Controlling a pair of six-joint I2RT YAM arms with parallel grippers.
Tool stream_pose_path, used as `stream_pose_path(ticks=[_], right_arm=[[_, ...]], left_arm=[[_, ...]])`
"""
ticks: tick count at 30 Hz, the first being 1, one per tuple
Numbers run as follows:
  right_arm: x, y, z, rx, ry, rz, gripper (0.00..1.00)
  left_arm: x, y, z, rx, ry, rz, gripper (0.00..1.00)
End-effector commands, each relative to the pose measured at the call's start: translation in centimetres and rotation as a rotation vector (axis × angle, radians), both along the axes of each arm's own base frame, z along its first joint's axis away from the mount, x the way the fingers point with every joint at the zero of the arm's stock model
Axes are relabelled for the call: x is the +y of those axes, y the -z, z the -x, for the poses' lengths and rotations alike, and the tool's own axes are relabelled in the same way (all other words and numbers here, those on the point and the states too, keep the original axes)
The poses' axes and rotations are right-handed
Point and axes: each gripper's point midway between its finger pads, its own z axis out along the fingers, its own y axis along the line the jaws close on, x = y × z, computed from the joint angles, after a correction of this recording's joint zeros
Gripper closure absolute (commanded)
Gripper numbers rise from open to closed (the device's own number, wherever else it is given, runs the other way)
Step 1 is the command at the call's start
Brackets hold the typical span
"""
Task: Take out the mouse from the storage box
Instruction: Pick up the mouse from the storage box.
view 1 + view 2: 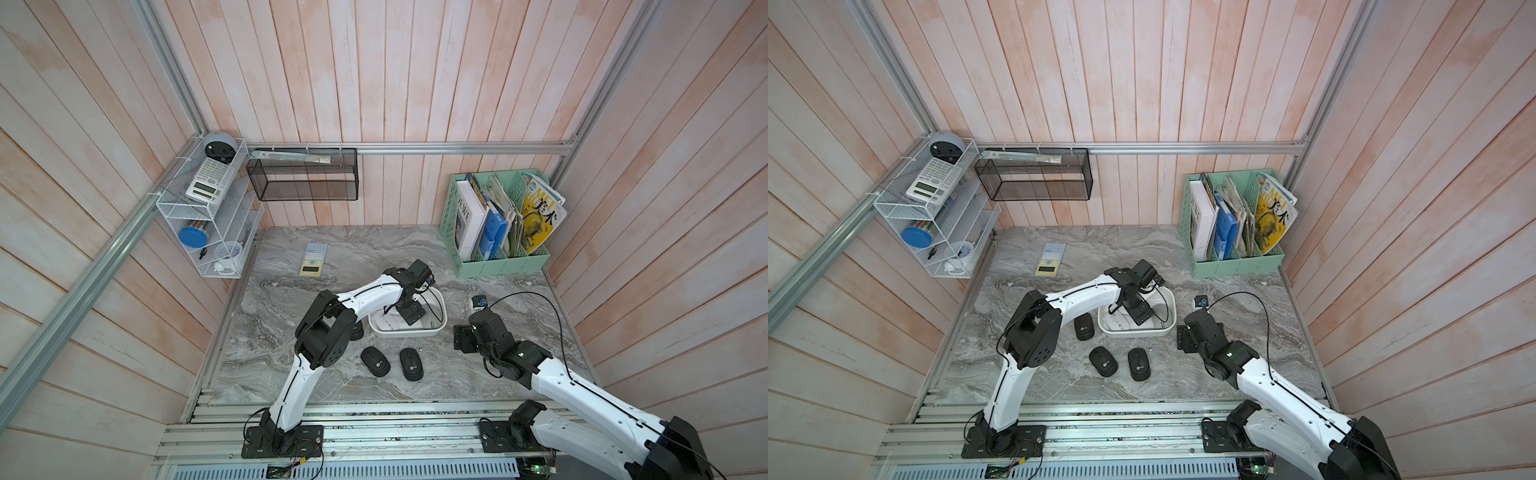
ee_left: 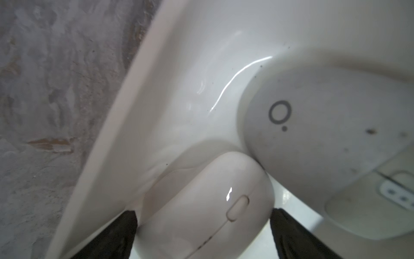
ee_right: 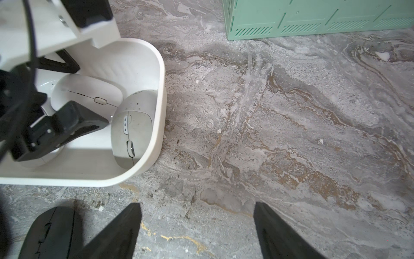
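The box (image 3: 161, 101) is shining as glossy white plastic; the white mouse (image 2: 201, 201) is gleaming smoothly, the grey mouse (image 2: 324, 134) is looking matt. The table (image 3: 291, 134) is showing a veined, stone-like surface.

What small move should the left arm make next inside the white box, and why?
Probably close the left gripper: its jaws stand open on both sides of the white mouse in the storage box, seemingly not gripping it yet.

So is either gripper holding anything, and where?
Nothing held: left gripper is open, fingers flanking the sides of a white mouse in the storage box; right gripper is open above the tabletop.
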Motion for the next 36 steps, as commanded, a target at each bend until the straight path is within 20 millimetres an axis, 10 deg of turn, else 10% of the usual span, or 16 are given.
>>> stream_pose_path(ticks=[1,21,36], right_arm=[[0.0,0.2,-0.1,0.003,0.004,-0.005,0.14],[0.0,0.3,-0.2,0.007,0.008,0.001,0.14],[-0.2,0.3,-0.2,0.005,0.014,0.004,0.14]], left_arm=[[0.2,0.4,-0.4,0.011,-0.001,-0.011,0.05],[3.8,2.3,0.9,0.072,-0.053,-0.117,0.05],[3.0,1.2,0.0,0.015,-0.082,-0.070,0.48]])
